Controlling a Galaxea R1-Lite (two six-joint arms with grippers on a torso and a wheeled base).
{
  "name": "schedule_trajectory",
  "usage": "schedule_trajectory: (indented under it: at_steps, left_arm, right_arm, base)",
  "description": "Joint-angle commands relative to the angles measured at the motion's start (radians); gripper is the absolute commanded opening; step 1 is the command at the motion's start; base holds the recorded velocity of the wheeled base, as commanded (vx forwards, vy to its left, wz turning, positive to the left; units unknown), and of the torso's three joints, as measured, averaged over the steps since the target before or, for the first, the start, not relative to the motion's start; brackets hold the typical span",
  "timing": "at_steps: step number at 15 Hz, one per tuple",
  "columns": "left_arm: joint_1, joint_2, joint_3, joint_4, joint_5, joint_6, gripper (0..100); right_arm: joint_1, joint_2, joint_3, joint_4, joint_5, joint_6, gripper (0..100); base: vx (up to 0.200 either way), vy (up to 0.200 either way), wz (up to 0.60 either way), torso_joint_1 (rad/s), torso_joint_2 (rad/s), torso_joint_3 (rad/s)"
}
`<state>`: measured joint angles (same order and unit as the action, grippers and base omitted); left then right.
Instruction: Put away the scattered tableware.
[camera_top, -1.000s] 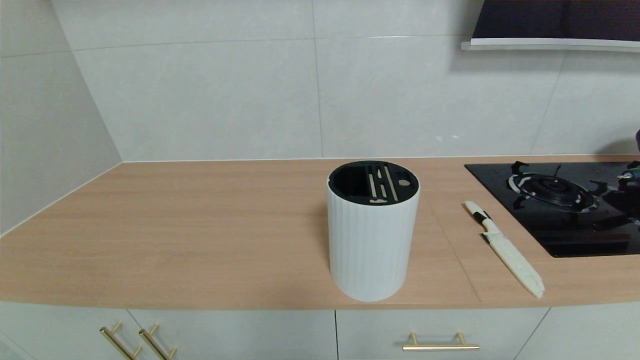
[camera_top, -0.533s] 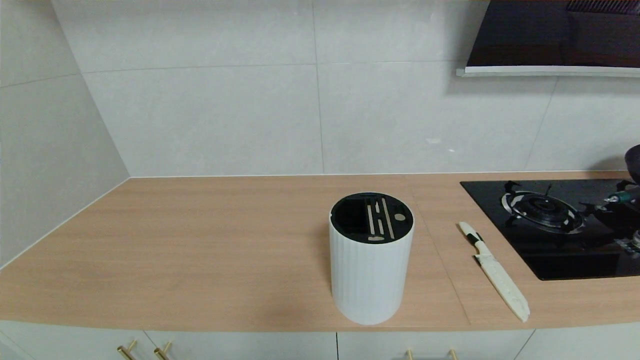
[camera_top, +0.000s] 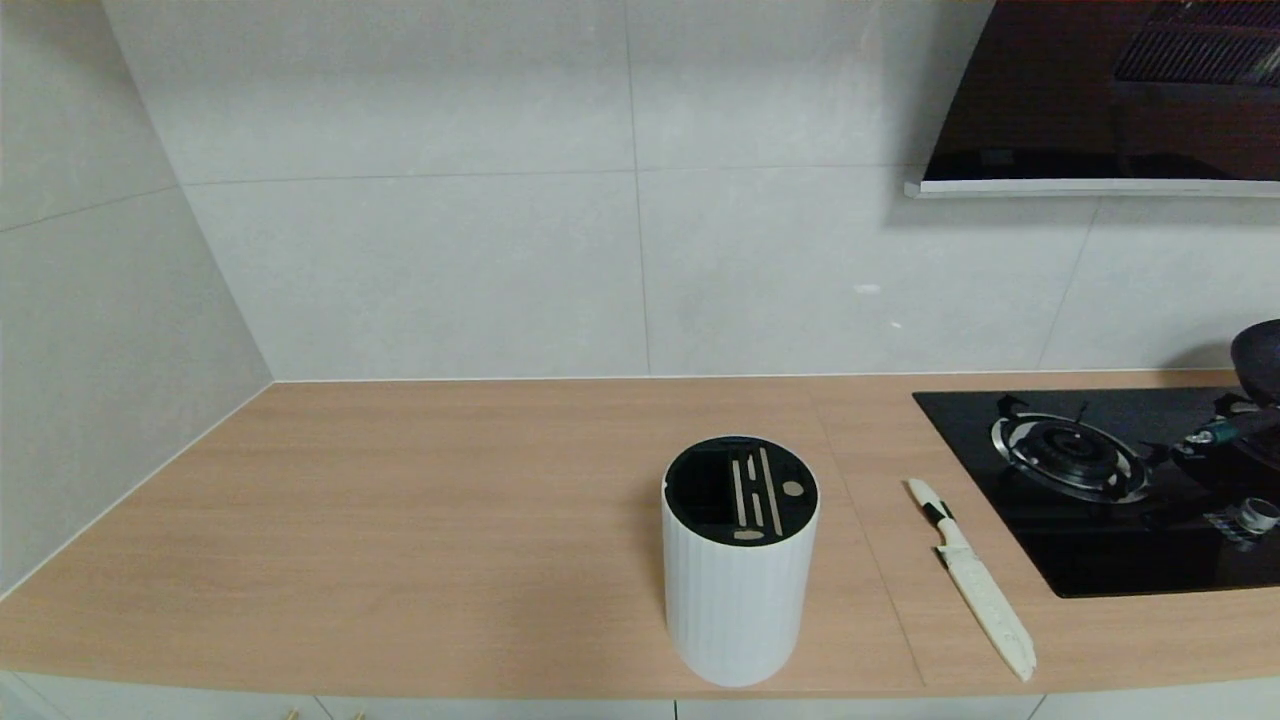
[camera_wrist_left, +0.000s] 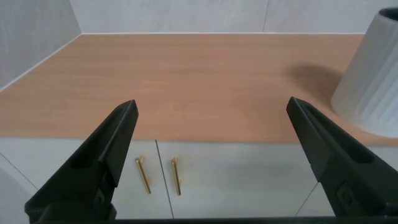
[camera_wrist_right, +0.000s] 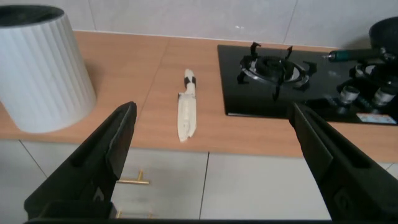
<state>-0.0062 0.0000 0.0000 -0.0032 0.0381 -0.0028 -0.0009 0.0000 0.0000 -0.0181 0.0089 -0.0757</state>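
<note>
A cream-white knife (camera_top: 968, 577) with a black band on its handle lies flat on the wooden counter (camera_top: 450, 520), between the holder and the hob, blade toward the front edge. The right wrist view also has the knife (camera_wrist_right: 188, 104). A white ribbed round holder (camera_top: 738, 572) with a black slotted top stands near the front edge; its side shows as the holder (camera_wrist_right: 43, 71) and the holder (camera_wrist_left: 370, 78). My left gripper (camera_wrist_left: 211, 146) is open, in front of the counter's edge, left of the holder. My right gripper (camera_wrist_right: 211, 152) is open, in front of the counter, facing the knife.
A black gas hob (camera_top: 1100, 480) with a burner ring sits at the right, with a dark pan (camera_top: 1255, 365) at its far edge. A range hood (camera_top: 1100, 110) hangs above it. Cabinet doors with gold handles (camera_wrist_left: 158, 177) lie below the counter. Tiled walls close the back and left.
The head camera has tilted upward: the whole picture slid down, showing more wall and hood and less of the cabinets. Holder and knife keep their places on the counter.
</note>
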Motion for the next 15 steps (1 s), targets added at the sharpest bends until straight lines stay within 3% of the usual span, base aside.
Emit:
schedule_trajectory:
  at_steps: [1,10,12,15]
  left_arm:
    - [0.000,0.000,0.000,0.000,0.000,0.000,100]
    - [0.000,0.000,0.000,0.000,0.000,0.000,100]
    - [0.000,0.000,0.000,0.002,0.000,0.003,100]
    - [0.000,0.000,0.000,0.000,0.000,0.003,100]
  right_arm:
    - [-0.001,0.002,0.000,0.000,0.000,0.001,100]
    - [-0.001,0.003,0.000,-0.002,-0.010,-0.025,100]
    - [0.005,0.127,-0.193,0.015,0.000,-0.006,100]
    - [0.007,0.425,-0.296,0.012,0.062,-0.010,100]
  base:
    - [0.000,0.000,0.00,0.134,-0.29,-0.144]
    - [0.000,0.000,0.00,0.004,-0.01,-0.005]
    - [0.000,0.000,0.00,0.000,0.00,0.000]
    - [0.000,0.000,0.00,0.000,0.00,0.000]
